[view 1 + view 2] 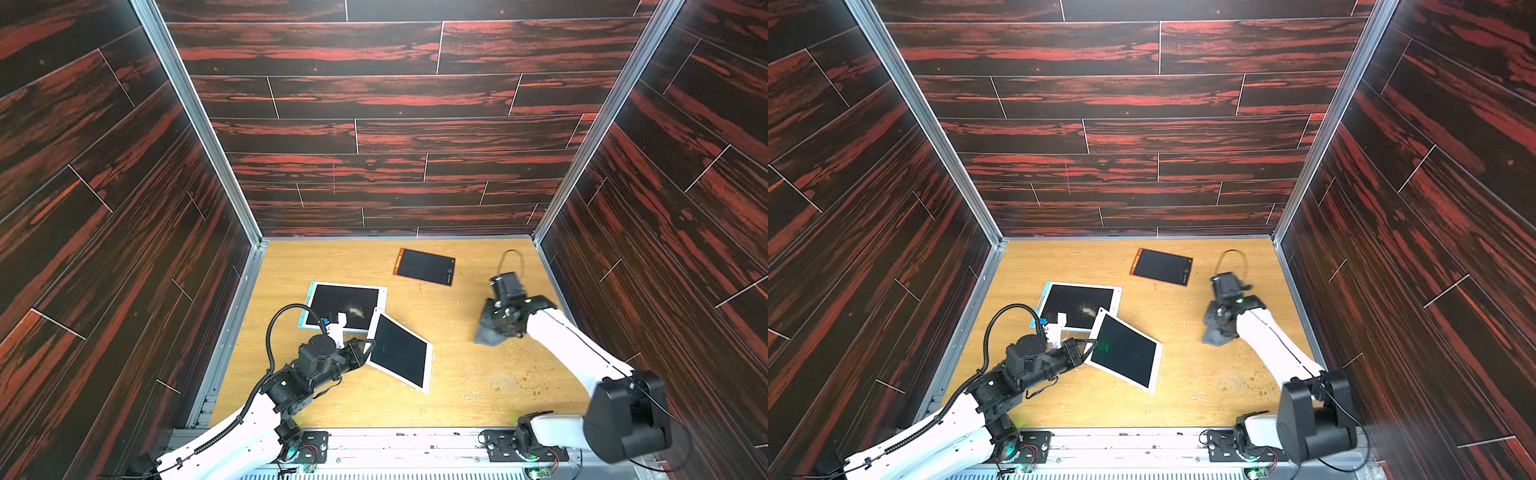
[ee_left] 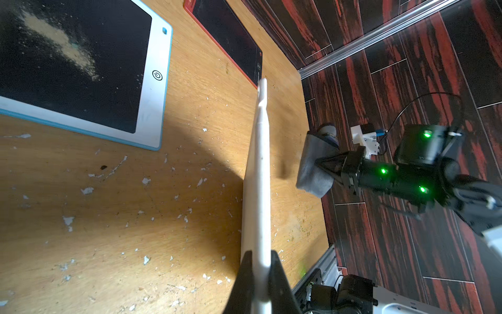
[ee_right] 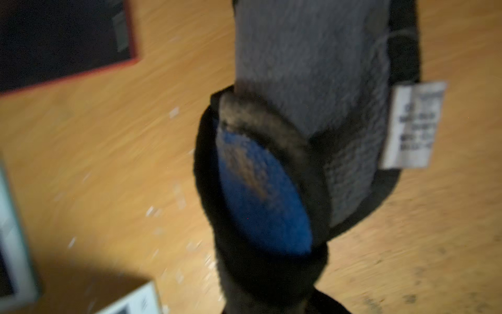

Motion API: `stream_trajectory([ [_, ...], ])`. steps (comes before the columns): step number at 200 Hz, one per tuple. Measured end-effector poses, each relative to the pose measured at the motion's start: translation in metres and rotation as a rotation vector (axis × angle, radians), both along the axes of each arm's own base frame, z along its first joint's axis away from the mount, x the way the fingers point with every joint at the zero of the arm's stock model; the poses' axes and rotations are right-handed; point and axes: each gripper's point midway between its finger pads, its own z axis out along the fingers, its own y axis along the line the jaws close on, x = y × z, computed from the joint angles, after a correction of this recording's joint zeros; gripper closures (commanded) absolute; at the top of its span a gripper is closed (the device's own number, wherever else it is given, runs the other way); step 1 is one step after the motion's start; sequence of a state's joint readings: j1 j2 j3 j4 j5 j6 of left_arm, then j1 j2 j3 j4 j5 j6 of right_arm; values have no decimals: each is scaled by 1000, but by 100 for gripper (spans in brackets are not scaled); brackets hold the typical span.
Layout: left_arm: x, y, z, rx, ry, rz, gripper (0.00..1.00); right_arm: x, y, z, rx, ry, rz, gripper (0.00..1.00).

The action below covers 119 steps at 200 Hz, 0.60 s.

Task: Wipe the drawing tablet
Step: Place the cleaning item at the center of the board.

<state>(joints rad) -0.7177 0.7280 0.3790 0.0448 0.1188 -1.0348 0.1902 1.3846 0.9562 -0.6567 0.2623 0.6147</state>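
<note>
Left arm: reaches from the near-left base, forearm low over the table (image 1: pixel 478 386), wrist turned toward the right.
Left gripper (image 1: pixel 366 347): clamped shut on the left edge of the white tablet (image 1: pixel 401 353); in the wrist view both fingers (image 2: pixel 279 282) press the thin frame.
White tablet: lifted and tilted, screen facing up. Seen edge on from the left wrist (image 2: pixel 258 176), with its shadow on the wood. Whether its near corner touches the table, cannot tell.
Right arm: rises from the near-right base, elbow high by the right wall, forearm angled far and left, wrist pointing down.
Right gripper (image 2: pixel 330 167): closed on the grey cloth (image 1: pixel 490 330), which wraps the fingers.
Cloth: hangs right of the white tablet, well apart from it, apparently clear of the table. The right wrist view is blurred; a blue patch and a white tag (image 3: pixel 413 125) show.
Blue tablet (image 1: pixel 328 303): flat, far of the left gripper, pale dust (image 1: pixel 355 311) on its screen. In both top views the white tablet's far corner overlaps its right near corner.
Red tablet (image 1: pixel 426 267): flat, far centre, apart from everything.
Open room: bare wood between the white tablet and cloth, and along the near edge. White flecks lie scattered.
Tight spots: right elbow near the right wall; blue tablet near the left rail.
</note>
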Motion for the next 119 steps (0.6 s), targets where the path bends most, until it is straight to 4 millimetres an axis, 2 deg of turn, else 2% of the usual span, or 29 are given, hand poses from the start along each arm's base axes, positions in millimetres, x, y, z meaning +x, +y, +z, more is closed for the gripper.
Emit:
stream_trajectory([
  [18, 0, 1, -3, 5, 4, 4, 100, 5, -27, -14, 21, 39, -84, 100],
  [22, 0, 1, -3, 5, 4, 4, 100, 6, -30, -17, 30, 44, -98, 94],
  [30, 0, 1, -3, 5, 4, 4, 100, 7, -36, -21, 43, 52, -116, 71],
  [40, 0, 1, -3, 6, 4, 4, 100, 9, -38, -23, 57, 54, -123, 34],
  [44, 0, 1, -3, 6, 4, 4, 100, 10, -38, -24, 62, 53, -120, 25],
  [49, 0, 1, -3, 6, 4, 4, 100, 11, -36, -23, 68, 50, -113, 19],
  [77, 0, 1, -3, 12, -3, 1, 100, 16, -31, -11, 89, 0, -78, 14],
  [119, 3, 1, -3, 16, -12, 12, 100, 10, -40, 50, 53, -202, -87, 14],
])
